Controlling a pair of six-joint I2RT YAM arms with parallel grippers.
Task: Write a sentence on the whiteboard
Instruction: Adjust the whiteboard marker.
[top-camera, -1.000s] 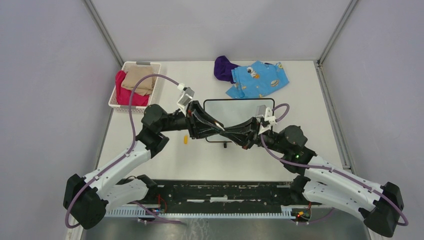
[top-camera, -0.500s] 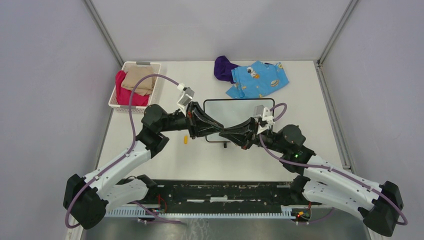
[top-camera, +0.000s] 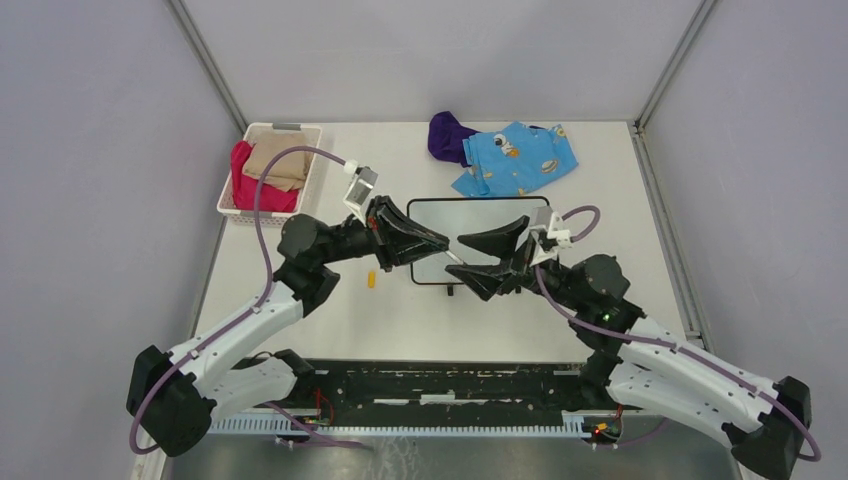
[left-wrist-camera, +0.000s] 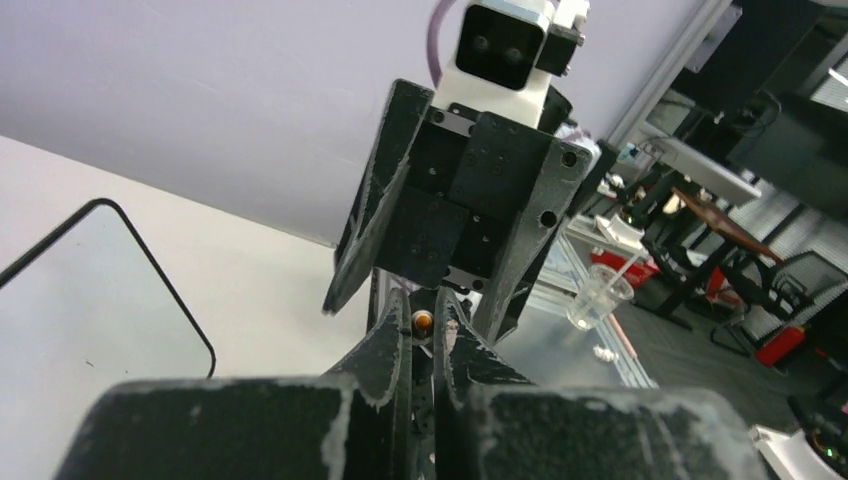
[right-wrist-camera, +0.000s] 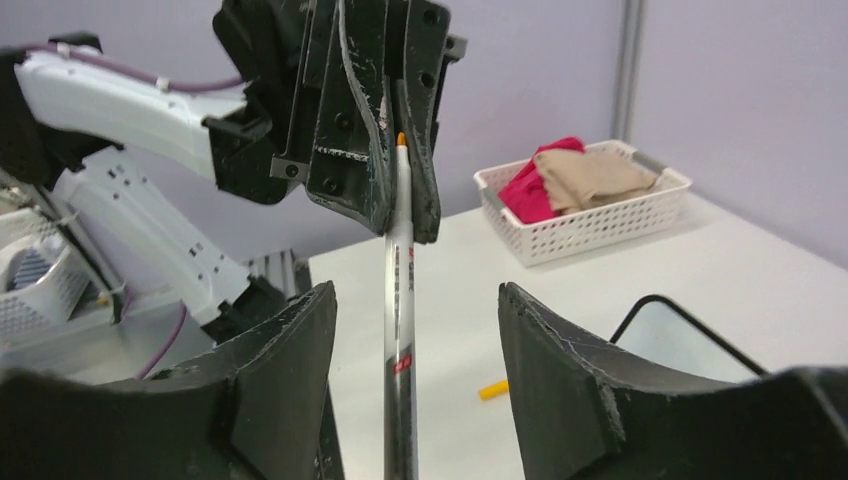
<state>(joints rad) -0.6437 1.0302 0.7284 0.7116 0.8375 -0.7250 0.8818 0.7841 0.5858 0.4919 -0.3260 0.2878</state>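
Mid-table (top-camera: 400, 320), past both arms: whiteboard (top-camera: 470, 213), lying flat, long axis L–R in top view, short axis near–far. Far edge and far corners showing. Part of near edge and of near face hidden under the two grippers, tips close together high above it. Visible face plain white.

Around it, far L: basket (top-camera: 245, 214) w/ red cloth (top-camera: 243, 170) and tan cloth (top-camera: 280, 162) inside, well apart from board, L arm's cable arcing over it. Far side, just beyond board: blue cloth (top-camera: 515, 160), w/ purple cloth (top-camera: 448, 135) touching its L end. Orange cap (top-camera: 371, 279) on table near board's near-L corner, apart from it, beside L arm.

L gripper (top-camera: 442, 245): closed tight on pen (right-wrist-camera: 399, 300), orange end nipped between fingers, seen end-on in L wrist view. Pen's long axis from L gripper toward R one, slanting far-L to near-R in top view. Upright in R wrist view, orange end up.

R gripper (top-camera: 456, 257): spread wide, gripping nothing. Pen shaft running through the gap, clear of both fingers.
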